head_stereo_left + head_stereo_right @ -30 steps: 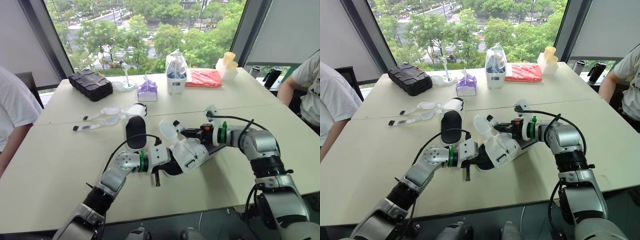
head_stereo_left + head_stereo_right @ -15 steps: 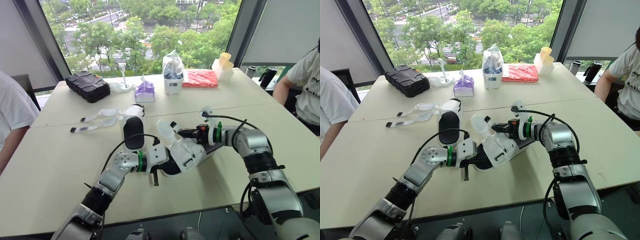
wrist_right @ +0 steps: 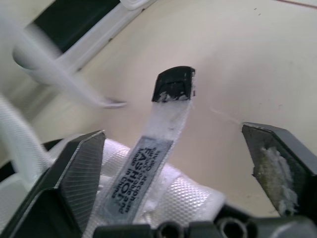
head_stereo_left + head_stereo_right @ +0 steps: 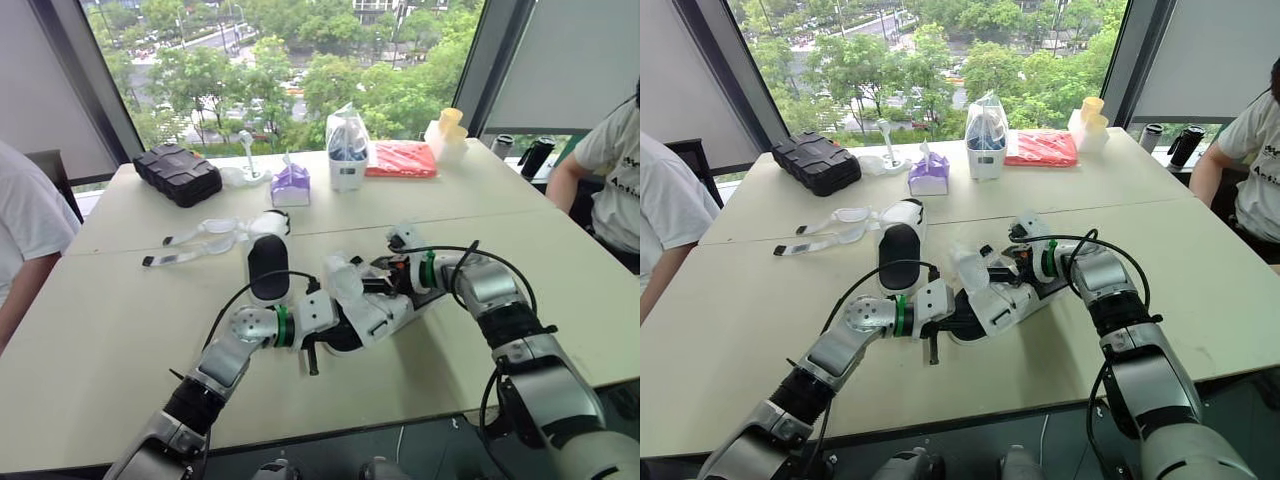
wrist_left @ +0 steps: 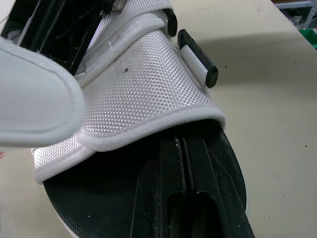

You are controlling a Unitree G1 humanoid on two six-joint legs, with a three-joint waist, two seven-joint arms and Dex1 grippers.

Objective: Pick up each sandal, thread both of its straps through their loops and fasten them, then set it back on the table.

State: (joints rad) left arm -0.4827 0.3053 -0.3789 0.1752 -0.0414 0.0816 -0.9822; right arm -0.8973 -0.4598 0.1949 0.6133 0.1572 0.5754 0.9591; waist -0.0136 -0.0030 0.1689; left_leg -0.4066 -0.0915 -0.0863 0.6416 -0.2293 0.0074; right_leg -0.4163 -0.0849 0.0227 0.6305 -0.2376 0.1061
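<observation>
Your left gripper [image 5: 182, 148] is clamped down on the sandal [image 4: 368, 308]. In the wrist view the two fingers sit pressed together over the black footbed, right under the white mesh strap. The sandal sits mid-table [image 4: 120, 330] between your two arms, lying flat on its sole.

Your right gripper [image 3: 172, 130] is at the sandal's far end with its fingers [image 3: 81, 163] spread wide and nothing in them. The loose strap [image 3: 173, 84] with the black tip sticks up in the gap between them and touches neither one. You can read a printed label along it.

The other sandal [image 4: 266, 262] lies flat on the table just beyond your left arm, near the first one but not touching it. Its straps [image 4: 195, 245] are undone and trail out to the left.
</observation>
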